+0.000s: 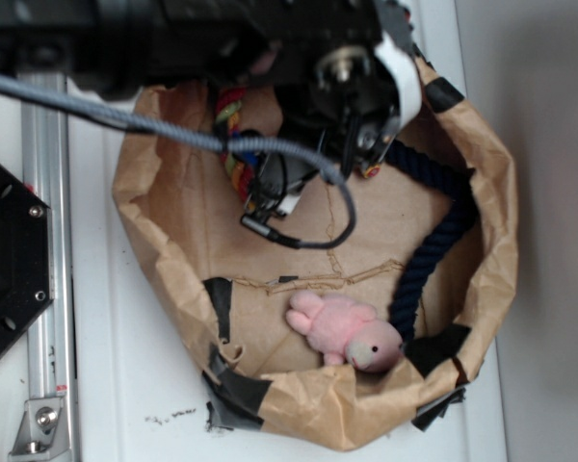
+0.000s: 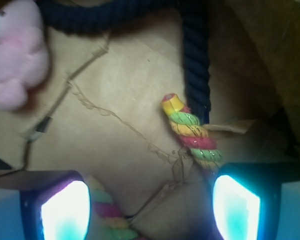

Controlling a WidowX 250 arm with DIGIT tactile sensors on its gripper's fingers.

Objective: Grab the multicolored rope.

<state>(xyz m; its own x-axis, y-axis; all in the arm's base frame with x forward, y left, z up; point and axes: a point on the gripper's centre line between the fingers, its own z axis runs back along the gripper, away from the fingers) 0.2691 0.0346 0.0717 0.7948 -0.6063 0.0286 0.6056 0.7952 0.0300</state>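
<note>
Sitting at the left of the wrist view is a pink plush toy [image 2: 17, 55], resting on the brown paper bag [image 2: 125, 90]. Moving rightward, the gripper [image 2: 150, 210] is hanging released — its two glowing fingers [image 2: 65, 212] are standing wide apart, with one end of the multicolored rope [image 2: 192, 132] lying beside the right finger and another stretch showing by the left. Just right of it, the navy rope [image 2: 197, 75] is running alongside — nearly touching.

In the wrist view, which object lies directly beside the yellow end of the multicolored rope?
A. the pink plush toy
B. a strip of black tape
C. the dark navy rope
C: the multicolored rope ends right next to the dark navy rope; the pink plush toy lies far off.
</note>
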